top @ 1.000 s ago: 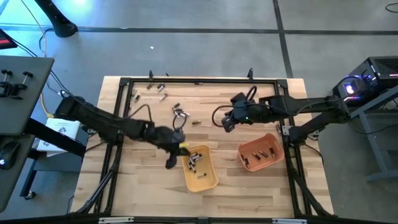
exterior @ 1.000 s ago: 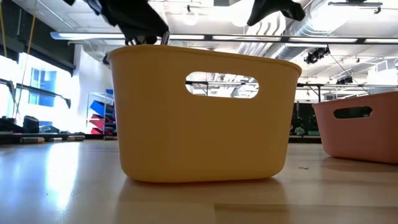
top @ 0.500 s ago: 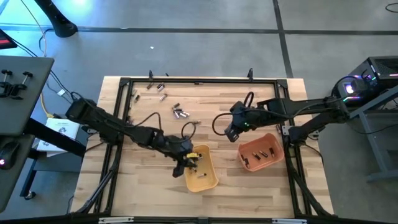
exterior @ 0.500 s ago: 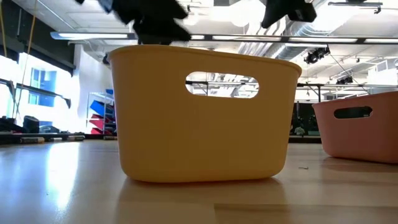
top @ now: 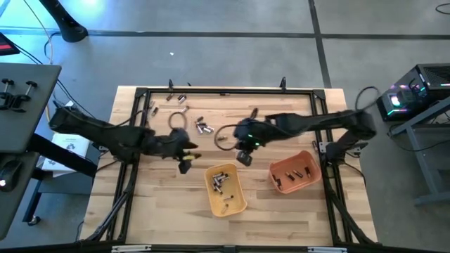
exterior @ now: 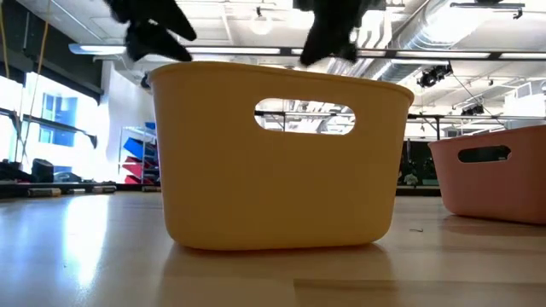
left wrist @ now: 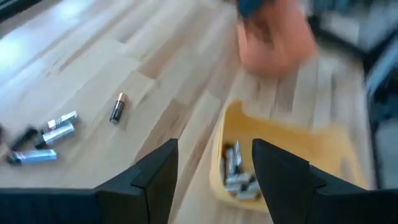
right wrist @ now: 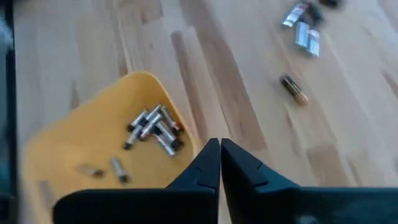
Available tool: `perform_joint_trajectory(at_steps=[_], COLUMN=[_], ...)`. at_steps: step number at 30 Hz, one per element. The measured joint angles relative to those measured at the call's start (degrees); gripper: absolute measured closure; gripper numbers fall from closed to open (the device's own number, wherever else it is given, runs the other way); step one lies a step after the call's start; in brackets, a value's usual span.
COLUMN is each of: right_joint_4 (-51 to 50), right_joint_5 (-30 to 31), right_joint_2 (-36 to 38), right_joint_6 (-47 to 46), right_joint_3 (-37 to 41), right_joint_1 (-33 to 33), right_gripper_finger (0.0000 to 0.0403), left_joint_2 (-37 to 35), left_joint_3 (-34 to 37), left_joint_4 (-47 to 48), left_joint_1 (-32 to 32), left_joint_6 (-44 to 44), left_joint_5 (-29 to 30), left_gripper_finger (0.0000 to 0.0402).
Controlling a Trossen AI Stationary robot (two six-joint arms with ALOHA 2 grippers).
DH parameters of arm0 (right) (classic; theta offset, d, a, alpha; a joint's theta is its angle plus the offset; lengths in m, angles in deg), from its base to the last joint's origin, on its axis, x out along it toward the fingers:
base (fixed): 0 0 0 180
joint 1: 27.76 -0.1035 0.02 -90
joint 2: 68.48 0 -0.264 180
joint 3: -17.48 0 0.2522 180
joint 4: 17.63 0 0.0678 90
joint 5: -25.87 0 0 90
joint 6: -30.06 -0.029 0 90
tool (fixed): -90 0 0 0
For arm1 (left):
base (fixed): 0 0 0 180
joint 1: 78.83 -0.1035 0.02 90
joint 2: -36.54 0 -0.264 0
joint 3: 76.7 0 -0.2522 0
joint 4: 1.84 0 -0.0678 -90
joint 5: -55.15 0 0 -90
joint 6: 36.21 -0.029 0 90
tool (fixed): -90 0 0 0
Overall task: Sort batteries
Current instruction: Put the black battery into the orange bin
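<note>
Loose batteries (top: 204,128) lie on the wooden table toward its far left, with more (top: 181,107) behind them; the left wrist view shows a dark coppery one (left wrist: 117,107) lying apart. Several silvery batteries (right wrist: 152,127) lie in the yellow tray (top: 226,199), and a few (top: 295,174) lie in the orange tray (top: 302,184). My left gripper (top: 184,163) hangs open and empty, left of the yellow tray (left wrist: 283,140). My right gripper (top: 244,157) hangs shut above the table just beyond that tray's far right corner, with nothing seen between its fingers (right wrist: 219,163).
A black frame (top: 225,91) runs round the table's edges. Cables loop off both wrists over the table's middle. Bare wood lies between the two trays and along the near edge. In the low view the yellow tray's wall (exterior: 273,170) hides the table behind it.
My left gripper went over the yellow tray's left rim, then drew back toward the table's left and far edges. My right gripper moved from near the orange tray toward the table's left, ending beyond the yellow tray's far right corner.
</note>
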Motion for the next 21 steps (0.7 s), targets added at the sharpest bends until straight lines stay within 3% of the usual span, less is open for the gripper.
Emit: perform_joint_trajectory(at_steps=[5, 13, 16, 21], right_joint_4=[7.1, 4.7, 4.6, 5.9], right_joint_5=[-8.5, -5.1, -4.5, -3.2], right_joint_2=[-9.6, -23.8, -27.7, -33.3], right_joint_6=[15.4, 36.0, 40.3, 38.8], right_joint_3=[-1.9, -9.1, -10.7, -13.4], right_joint_1=[7.8, 11.5, 12.0, 12.5], right_gripper_finger=[0.0333, 0.0187, 0.0166, 0.0169], left_joint_2=[-5.6, -4.8, -5.2, -6.2], left_joint_3=[9.3, 11.0, 10.8, 10.9], left_joint_4=[-6.1, -5.9, -6.0, -4.6], left_joint_1=[3.4, 7.4, 7.4, 6.5], left_joint_6=[16.1, 19.7, 17.1, 15.7], left_joint_5=[1.8, 3.3, 4.0, 7.0], left_gripper_finger=[0.0205, 0.0205, 0.0205, 0.0205])
